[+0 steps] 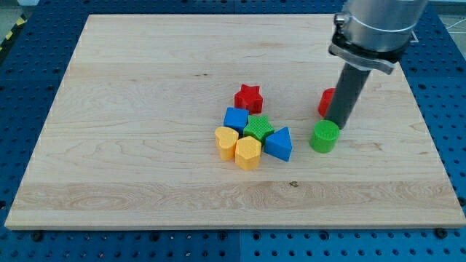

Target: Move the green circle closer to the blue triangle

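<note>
So here's where we were at: the green circle (325, 136) sat right of centre in the frame, and our tip (338, 122) was planted just at its upper right edge, touching or as good as touching it. That spot made sense to us, since the blue triangle (279, 143) was just to the circle's left with a small bare gap between them, so coming in from the right side meant a push would send the circle leftward toward it. We were a bit high on the circle though, so we reckoned the push might also nudge it down toward the frame's bottom.

No fingers on this rig at all, just the rod, so there was nothing to call apart or together.

The triangle was the right-hand member of a tight cluster mid-frame: green star (258, 128), blue cube (236, 118), yellow heart (226, 141), yellow hexagon (247, 152), with a red star (248, 97) just above. A red block (327, 102) peeked out behind the rod, shape hidden. Everything sat on the wooden desk (145, 87). We figured too hard a shove could knock the whole cluster.
</note>
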